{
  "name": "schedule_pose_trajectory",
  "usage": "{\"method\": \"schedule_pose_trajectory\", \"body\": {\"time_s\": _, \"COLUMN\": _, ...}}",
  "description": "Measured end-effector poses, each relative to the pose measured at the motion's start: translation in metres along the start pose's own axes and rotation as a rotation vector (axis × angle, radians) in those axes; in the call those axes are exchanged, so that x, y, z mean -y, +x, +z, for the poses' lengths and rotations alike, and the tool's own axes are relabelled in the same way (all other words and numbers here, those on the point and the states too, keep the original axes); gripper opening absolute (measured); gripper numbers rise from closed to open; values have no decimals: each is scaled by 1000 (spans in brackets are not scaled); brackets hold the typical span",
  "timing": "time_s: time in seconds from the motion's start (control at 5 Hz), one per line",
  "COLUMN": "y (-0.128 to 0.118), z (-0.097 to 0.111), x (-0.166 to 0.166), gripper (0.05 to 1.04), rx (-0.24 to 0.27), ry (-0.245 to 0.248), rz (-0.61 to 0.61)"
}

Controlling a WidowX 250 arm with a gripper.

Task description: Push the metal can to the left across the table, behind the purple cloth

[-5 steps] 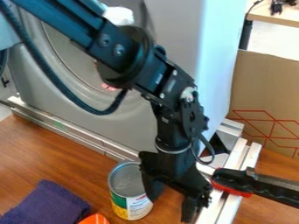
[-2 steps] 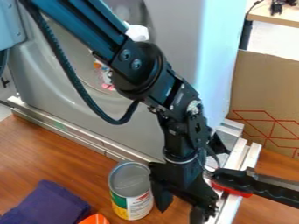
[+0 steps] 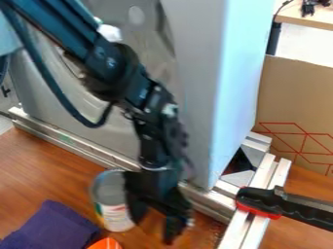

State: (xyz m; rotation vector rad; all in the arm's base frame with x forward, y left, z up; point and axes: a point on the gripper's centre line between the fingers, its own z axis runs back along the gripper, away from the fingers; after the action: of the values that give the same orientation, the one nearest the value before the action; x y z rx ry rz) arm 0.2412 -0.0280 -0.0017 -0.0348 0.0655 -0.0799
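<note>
With its fingers apart and empty, my black two-finger hand [image 3: 153, 231] shifts toward the folded purple cloth [image 3: 50, 226]; the silver-topped cylindrical metal can [image 3: 113, 202], upright on the brown wooden bench [image 3: 46, 168], shifts likewise, suggesting a push, not a grasp.

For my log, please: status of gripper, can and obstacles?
Gripper open, beside tin can; contact unclear. Can standing. Purple cloth and orange object near can, possible obstacles.

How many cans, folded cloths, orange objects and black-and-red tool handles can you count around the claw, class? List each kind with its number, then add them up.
Can, beside the claw: 1
Folded purple cloth: 1
Orange object, partly cut off: 1
Black-and-red tool handle: 1
Total: 4
</note>
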Motion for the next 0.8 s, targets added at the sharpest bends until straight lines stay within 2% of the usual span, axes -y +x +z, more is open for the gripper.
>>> {"method": "schedule_pose_trajectory", "body": {"time_s": 0.2, "y": -4, "z": 0, "x": -32, "gripper": 1000, "rx": -16, "ry": 7, "rz": 19}}
{"method": "schedule_pose_trajectory", "body": {"time_s": 0.4, "y": -13, "z": -1, "x": -65, "gripper": 1000, "rx": -51, "ry": 31, "rz": 49}}
{"method": "schedule_pose_trajectory", "body": {"time_s": 0.8, "y": -41, "z": 1, "x": -132, "gripper": 1000, "rx": -95, "ry": 103, "rz": 153}}
